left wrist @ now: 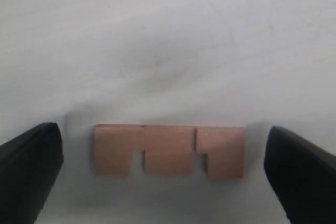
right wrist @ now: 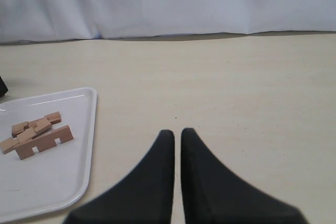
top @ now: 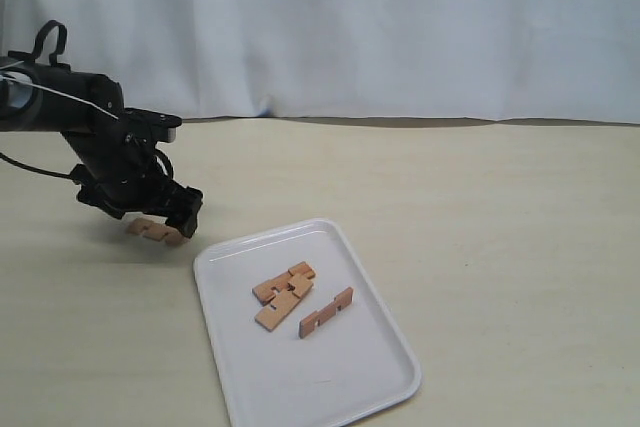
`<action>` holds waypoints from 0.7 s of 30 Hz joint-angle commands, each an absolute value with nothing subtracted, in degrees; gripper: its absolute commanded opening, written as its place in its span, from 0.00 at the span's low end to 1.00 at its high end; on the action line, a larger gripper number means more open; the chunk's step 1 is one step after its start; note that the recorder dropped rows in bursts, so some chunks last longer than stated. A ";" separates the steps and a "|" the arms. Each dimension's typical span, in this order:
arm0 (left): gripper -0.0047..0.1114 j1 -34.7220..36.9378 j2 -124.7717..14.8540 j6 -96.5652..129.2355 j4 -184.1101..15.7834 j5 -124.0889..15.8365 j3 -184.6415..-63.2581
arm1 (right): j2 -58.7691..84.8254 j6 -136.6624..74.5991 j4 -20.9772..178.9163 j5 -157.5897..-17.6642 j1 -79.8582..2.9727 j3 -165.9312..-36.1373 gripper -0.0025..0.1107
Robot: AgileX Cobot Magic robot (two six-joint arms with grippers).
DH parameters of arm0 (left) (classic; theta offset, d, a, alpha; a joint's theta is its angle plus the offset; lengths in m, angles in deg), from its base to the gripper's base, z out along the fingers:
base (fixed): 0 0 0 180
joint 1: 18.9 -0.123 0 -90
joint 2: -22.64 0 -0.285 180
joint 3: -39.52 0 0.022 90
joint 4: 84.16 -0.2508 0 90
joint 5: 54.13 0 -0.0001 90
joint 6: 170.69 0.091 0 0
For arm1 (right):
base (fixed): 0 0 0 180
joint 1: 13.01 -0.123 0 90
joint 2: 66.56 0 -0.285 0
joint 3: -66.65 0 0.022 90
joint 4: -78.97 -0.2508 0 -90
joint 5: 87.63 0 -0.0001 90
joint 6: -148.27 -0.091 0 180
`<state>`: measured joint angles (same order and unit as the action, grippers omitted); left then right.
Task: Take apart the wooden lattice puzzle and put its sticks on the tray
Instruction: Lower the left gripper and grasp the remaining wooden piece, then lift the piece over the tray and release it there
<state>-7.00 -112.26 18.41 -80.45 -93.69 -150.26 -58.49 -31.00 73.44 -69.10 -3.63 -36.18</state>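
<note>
Exterior camera overlooks the table [top: 500,247] obliquely; right wrist view shares the tray [top: 350,372].

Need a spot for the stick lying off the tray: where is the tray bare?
Bare: the tray's near end, past the lone stick, and a strip along its far rim. Crowded: the middle, around the stick pile.

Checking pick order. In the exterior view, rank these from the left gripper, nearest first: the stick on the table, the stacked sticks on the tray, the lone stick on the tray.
1. Stick on the table: directly under the open left gripper, left of the tray.
2. Stacked sticks: middle of the tray.
3. Lone stick: on the tray, just right of the stack.
</note>
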 commanded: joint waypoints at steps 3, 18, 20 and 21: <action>0.87 -7.18 -111.51 18.20 -80.01 -93.05 -150.69 | -58.77 -31.02 73.48 -69.34 -3.79 -36.14 0.06; 0.87 -7.18 -113.60 18.20 -80.48 -92.93 -150.69 | -58.77 -31.02 73.48 -69.34 -3.79 -36.14 0.06; 0.87 -7.18 -113.48 18.20 -80.48 -92.94 -150.69 | -58.77 -31.02 73.48 -69.34 -3.79 -36.14 0.06; 0.87 -7.18 -113.48 18.20 -80.48 -92.76 -150.69 | -58.77 -31.02 73.48 -69.34 -3.79 -36.14 0.06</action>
